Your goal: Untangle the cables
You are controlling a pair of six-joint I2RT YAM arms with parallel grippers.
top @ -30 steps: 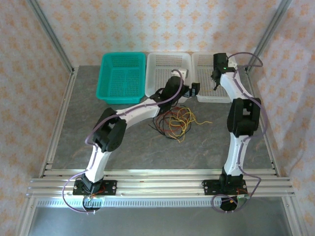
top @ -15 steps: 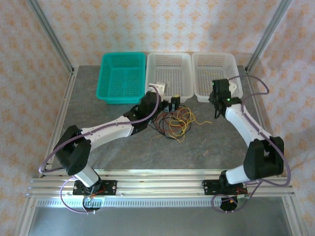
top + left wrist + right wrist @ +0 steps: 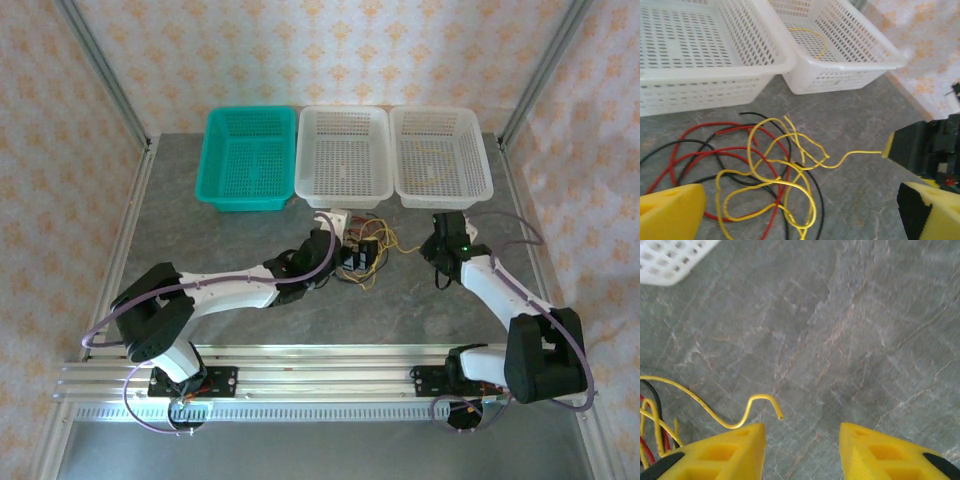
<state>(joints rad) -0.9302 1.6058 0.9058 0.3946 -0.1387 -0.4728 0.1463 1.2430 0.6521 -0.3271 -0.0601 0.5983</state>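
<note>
From above, one yellow strand (image 3: 430, 170) already lies in the white basket (image 3: 445, 201) at one o'clock. I'd say most work is left, since the other cables (image 3: 370, 245) lie knotted mid-table, half hidden under the left gripper (image 3: 350, 256).

Left wrist: its jaws stand wide and empty over yellow, red and black loops, cut off at six o'clock.

Right wrist: the right gripper (image 3: 802, 432) is parted and empty, with a yellow end (image 3: 780, 414) at seven o'clock.
</note>
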